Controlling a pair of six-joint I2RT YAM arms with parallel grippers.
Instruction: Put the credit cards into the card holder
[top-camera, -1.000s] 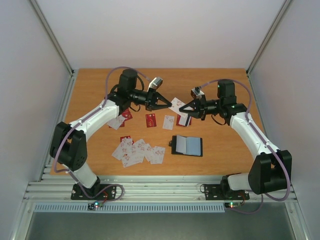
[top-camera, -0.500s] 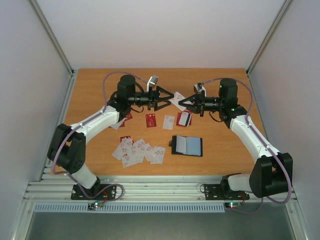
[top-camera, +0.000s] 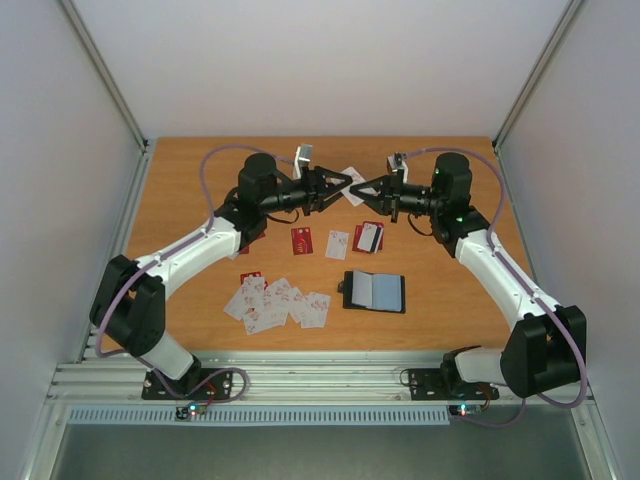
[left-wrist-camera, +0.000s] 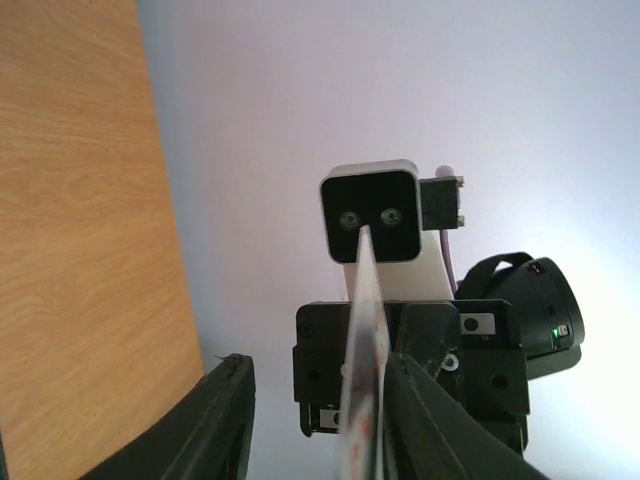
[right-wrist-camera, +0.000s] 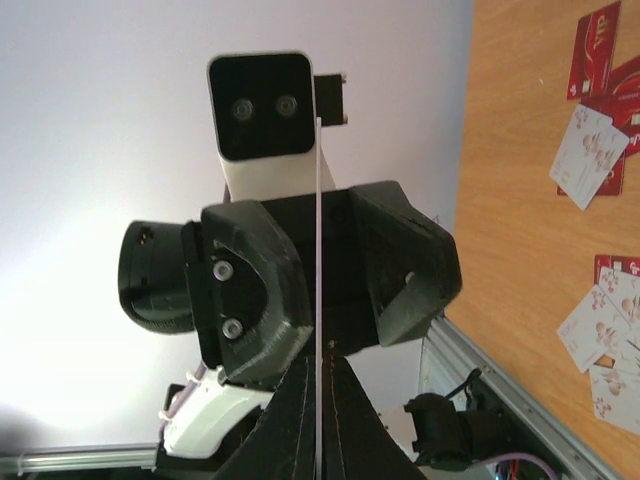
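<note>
My two grippers face each other in mid-air over the back of the table. A white credit card (top-camera: 352, 187) with red marks hangs between them. My right gripper (top-camera: 364, 190) is shut on its edge, and the card (right-wrist-camera: 318, 250) shows edge-on above the pinched fingertips. My left gripper (top-camera: 343, 183) is open around the card's other end; the card (left-wrist-camera: 365, 400) lies against one finger while the other finger (left-wrist-camera: 225, 420) stands apart. The black card holder (top-camera: 374, 291) lies open on the table, pale inside up. More credit cards (top-camera: 275, 303) lie spread to its left.
A red card (top-camera: 302, 240), a white card (top-camera: 337, 244) and a card with a dark stripe (top-camera: 368, 237) lie in a row behind the holder. More red cards (top-camera: 250, 233) lie under the left arm. Metal rails (top-camera: 300, 380) run along the near edge.
Both grippers have risen and swung toward the back with the card. The left gripper, shut on the card a second ago, has opened, and the right gripper keeps hold.
</note>
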